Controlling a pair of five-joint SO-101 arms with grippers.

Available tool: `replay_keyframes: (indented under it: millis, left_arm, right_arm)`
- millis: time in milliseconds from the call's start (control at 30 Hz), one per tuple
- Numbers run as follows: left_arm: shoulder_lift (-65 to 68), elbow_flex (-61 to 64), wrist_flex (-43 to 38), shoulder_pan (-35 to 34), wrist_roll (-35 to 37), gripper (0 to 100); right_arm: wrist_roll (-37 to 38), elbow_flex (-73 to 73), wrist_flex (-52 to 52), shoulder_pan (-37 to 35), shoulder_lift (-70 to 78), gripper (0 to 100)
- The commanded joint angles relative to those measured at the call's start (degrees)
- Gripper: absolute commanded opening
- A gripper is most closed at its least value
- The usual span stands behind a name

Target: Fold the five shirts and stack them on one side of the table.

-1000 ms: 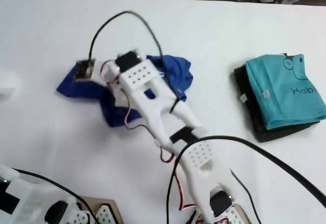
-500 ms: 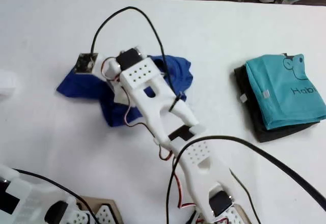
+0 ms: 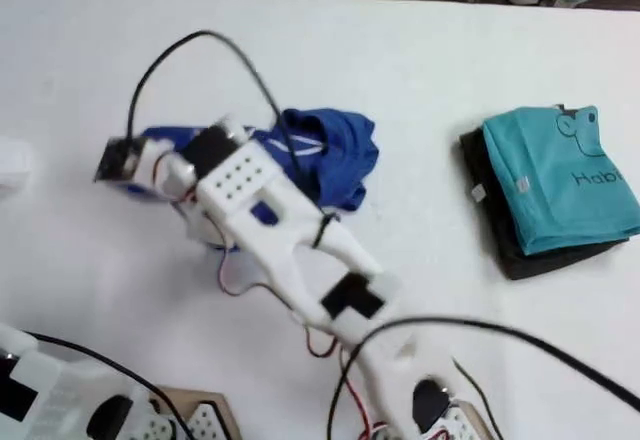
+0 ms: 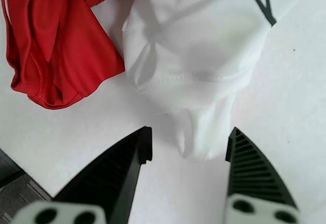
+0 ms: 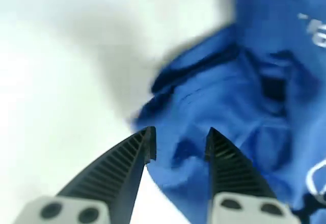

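Straddling a bunched edge of the blue shirt, the right gripper has its jaws partly apart, with blue cloth in the gap and bare white table to one side; nothing shows them clamping the cloth. The left wrist view adds two more garments: the left gripper hangs with its jaws spread wide and holding nothing, just over the hanging hem of a crumpled white shirt, and a crumpled red shirt lies touching that white one. From the high view, the right arm stretches from the near edge of the table out over the blue shirt, which lies rumpled near the middle. Farther off, toward the right side of the table, a folded teal shirt sits on top of a folded black shirt, well apart from the blue one.
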Motion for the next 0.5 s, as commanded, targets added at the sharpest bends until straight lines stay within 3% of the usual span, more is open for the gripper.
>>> replay_keyframes:
  millis: [0,200,467]
  left_arm:
    - [-0.3,-0.3,-0.7,-0.5,0.0,26]
    - [0.5,-0.5,-0.7,-0.3,0.0,26]
    - [7.5,-0.9,-0.8,-0.6,-0.1,26]
  right_arm:
    - [-0.4,4.7,0.0,-0.2,-6.7,17.0]
    - [-0.5,10.7,0.0,0.1,-7.4,17.0]
    - [3.3,24.8,-6.5,-7.0,-16.9,17.0]
